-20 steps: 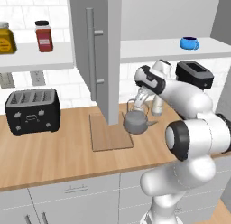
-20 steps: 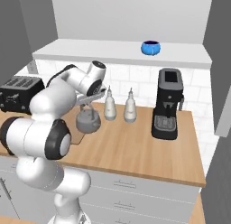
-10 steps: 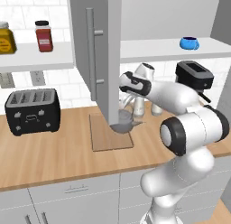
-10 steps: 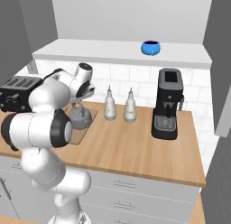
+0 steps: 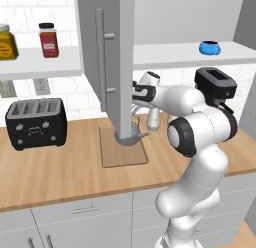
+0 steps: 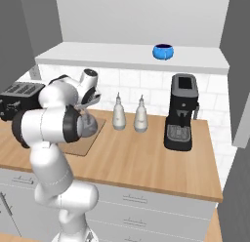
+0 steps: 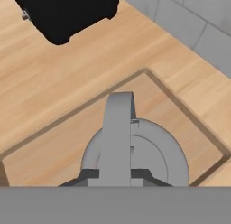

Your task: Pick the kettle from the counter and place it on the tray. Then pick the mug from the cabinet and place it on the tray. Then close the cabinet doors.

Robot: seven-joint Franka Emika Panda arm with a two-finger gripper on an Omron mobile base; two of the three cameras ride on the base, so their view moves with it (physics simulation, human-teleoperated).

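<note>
While fingers clench its arched handle, round grey kettle (metal) overlies flat wooden tray.

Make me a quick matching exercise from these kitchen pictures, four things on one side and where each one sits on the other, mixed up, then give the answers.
Things:
1. kettle
2. mug
3. toaster
4. coffee machine

Places:
A. on the white cabinet shelf
B. on the counter, left of the tray
C. on the tray
D. on the counter, right of the two bottles

Pairs: 1-C, 2-A, 3-B, 4-D
</note>
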